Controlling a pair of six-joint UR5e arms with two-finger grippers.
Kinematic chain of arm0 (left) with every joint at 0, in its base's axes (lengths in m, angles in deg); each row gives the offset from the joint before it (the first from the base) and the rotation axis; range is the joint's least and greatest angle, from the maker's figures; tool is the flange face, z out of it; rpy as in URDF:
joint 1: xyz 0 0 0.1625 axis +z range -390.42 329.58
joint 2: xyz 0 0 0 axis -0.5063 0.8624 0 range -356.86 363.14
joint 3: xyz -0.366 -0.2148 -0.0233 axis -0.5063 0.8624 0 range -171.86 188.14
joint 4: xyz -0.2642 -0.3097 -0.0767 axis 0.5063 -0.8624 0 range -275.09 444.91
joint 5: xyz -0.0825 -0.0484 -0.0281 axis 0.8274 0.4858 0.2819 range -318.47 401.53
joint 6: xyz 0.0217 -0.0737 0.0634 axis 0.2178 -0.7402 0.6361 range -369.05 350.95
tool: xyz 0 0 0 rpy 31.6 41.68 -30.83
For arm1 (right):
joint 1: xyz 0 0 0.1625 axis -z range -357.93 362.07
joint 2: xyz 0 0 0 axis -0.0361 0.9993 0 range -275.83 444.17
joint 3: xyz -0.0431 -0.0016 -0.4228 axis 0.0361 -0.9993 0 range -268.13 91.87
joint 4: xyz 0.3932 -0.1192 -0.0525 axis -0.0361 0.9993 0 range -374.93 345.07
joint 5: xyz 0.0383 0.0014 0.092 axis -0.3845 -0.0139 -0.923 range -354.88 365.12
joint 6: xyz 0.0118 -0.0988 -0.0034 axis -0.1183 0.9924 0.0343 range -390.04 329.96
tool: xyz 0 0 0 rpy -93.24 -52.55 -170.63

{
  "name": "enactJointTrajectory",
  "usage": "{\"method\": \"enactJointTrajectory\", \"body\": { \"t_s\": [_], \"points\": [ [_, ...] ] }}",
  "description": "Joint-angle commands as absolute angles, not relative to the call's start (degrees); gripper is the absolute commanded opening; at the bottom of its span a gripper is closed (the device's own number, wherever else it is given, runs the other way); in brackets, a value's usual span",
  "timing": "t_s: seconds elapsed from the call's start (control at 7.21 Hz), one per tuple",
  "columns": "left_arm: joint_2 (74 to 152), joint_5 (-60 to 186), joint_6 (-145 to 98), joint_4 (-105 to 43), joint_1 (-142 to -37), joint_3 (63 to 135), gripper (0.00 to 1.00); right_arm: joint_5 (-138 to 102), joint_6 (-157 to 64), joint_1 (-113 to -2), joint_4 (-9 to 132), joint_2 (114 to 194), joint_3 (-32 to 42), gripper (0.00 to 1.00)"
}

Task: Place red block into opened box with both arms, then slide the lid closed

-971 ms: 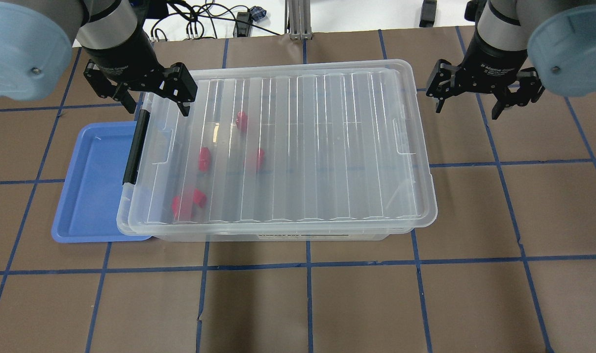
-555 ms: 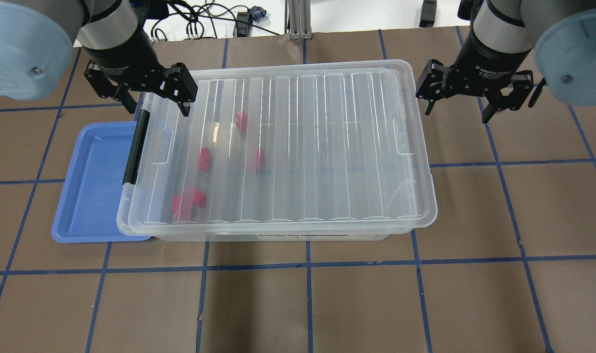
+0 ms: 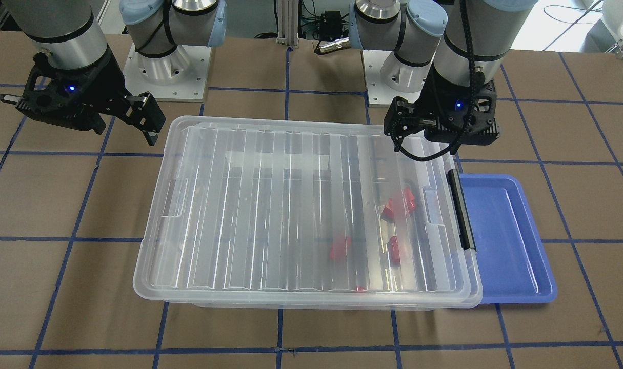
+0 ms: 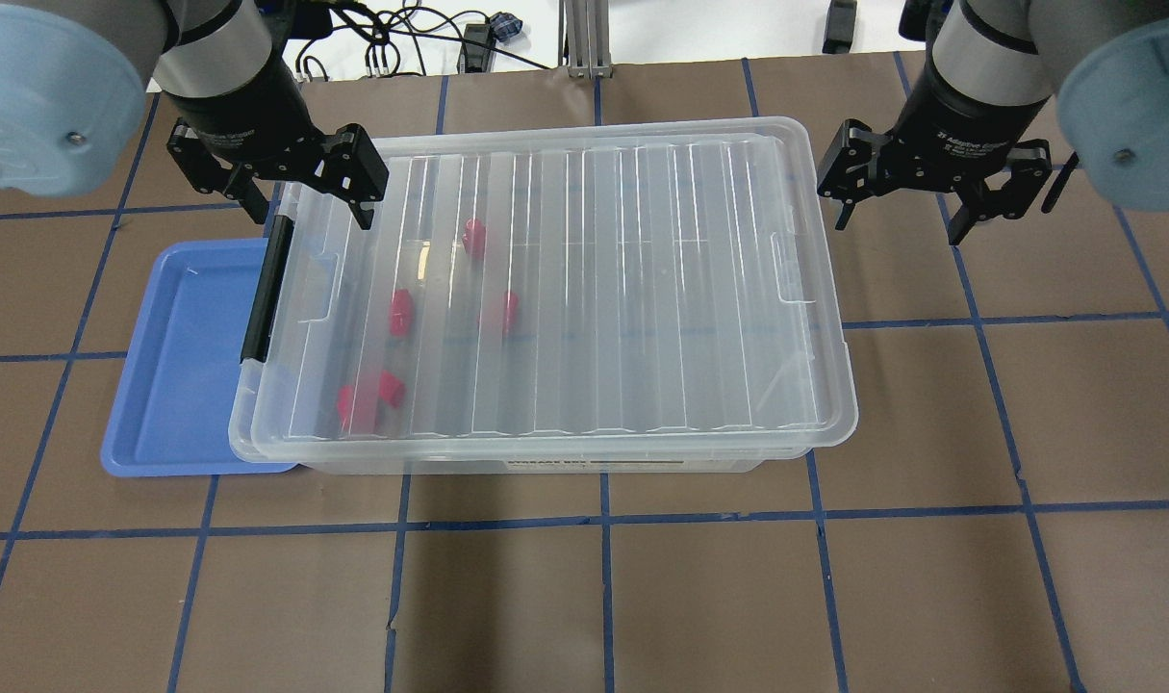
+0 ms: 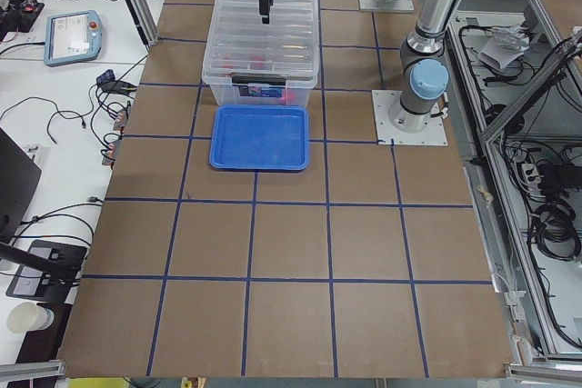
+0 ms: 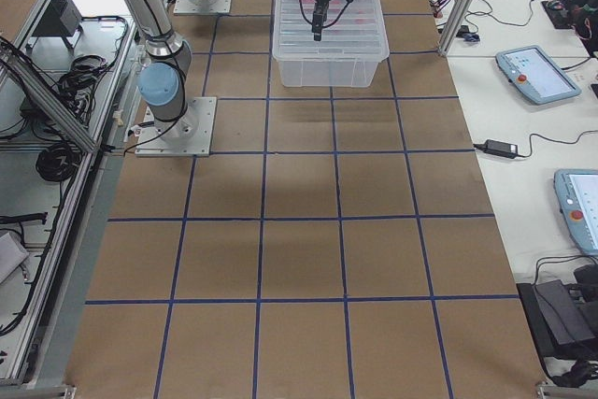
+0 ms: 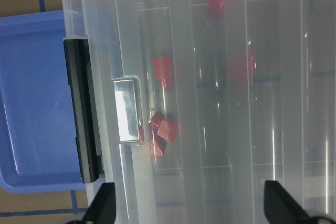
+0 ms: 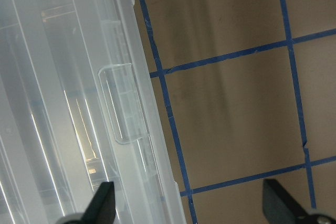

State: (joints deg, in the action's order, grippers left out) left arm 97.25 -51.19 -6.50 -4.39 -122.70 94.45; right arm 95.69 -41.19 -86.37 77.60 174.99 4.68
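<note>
right gripper (image 4: 899,229) | "Adaptive Gripper" on body; box (image 4: 430,466) | front label (image 4: 594,464) illegible

Ribbed lid (image 4: 642,289) atop box (image 4: 430,465)

The box (image 4: 546,460) sits on the table (image 4: 738,597). The lid (image 4: 642,289) lies on top of the box and covers it. A few blocks (image 4: 399,311) lie inside, under the lid, near the box's left end. The tray (image 4: 190,366) lies just beside that end. The left gripper (image 4: 308,212) hangs above the box's left end. The right gripper (image 4: 898,229) hangs above its right end.
</note>
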Motion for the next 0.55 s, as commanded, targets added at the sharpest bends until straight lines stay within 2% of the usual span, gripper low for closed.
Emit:
{"method": "enactJointTrajectory", "body": {
  "t_s": [0.0, 0.42],
  "points": [
    [97.27, -51.19, -6.50, -4.39, -122.70, 94.45, 1.00, 95.65, -41.12, -86.44, 77.45, 175.40, 4.68, 1.00],
    [97.27, -51.19, -6.50, -4.39, -122.70, 94.45, 1.00, 95.64, -38.48, -86.53, 72.04, 176.28, 4.68, 1.00]
  ]
}}
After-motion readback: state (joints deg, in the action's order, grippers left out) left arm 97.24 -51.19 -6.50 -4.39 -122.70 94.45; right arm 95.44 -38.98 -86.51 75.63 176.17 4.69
